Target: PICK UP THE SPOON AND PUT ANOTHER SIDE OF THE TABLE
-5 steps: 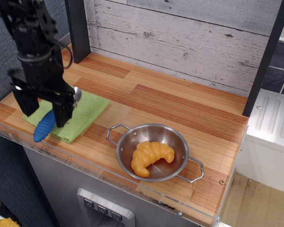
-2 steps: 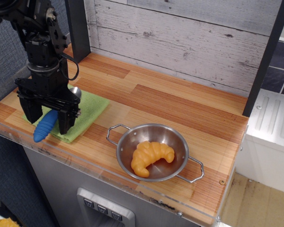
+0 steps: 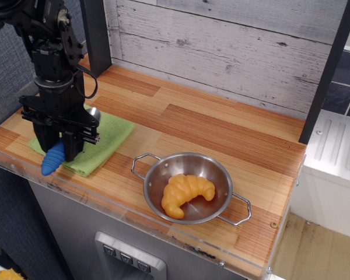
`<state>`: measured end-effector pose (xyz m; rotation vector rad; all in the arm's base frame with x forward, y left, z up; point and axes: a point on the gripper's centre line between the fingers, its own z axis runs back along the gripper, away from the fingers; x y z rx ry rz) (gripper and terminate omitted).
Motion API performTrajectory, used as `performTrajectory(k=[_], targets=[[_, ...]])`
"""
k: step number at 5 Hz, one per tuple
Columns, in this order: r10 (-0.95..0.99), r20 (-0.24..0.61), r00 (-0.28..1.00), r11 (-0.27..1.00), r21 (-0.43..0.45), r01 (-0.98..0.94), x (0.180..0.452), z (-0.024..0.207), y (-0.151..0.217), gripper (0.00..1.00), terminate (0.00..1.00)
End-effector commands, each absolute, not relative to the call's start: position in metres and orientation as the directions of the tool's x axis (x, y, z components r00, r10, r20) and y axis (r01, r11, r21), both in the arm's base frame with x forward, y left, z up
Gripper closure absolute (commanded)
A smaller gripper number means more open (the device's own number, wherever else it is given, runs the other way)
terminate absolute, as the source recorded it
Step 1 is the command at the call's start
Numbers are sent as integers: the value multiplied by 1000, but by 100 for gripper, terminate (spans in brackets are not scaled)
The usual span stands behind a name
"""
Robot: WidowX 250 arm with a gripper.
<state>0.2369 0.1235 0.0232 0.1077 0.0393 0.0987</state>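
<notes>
Now the claw [image 3: 57,147] has narrowed around the spoon [image 3: 54,157].

No readable text, labels or numbers anywhere.

Your open room is the bare desk [image 3: 221,125] behind and right; the steel bowl [image 3: 189,188] with croissant [image 3: 185,194] blocks the front
</notes>
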Motion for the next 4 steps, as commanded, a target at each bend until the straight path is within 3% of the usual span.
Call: performTrajectory(k=[1,2,3,4], targets=[[105,-5,994,990,92,-105,243,51,117,100,0],[178,86,980,982,55,-183,242,83,107,100,0],[155,154,976,987,27,-161,254,101,82,100,0],[59,166,984,998,0,-60,279,98,39,100,0]])
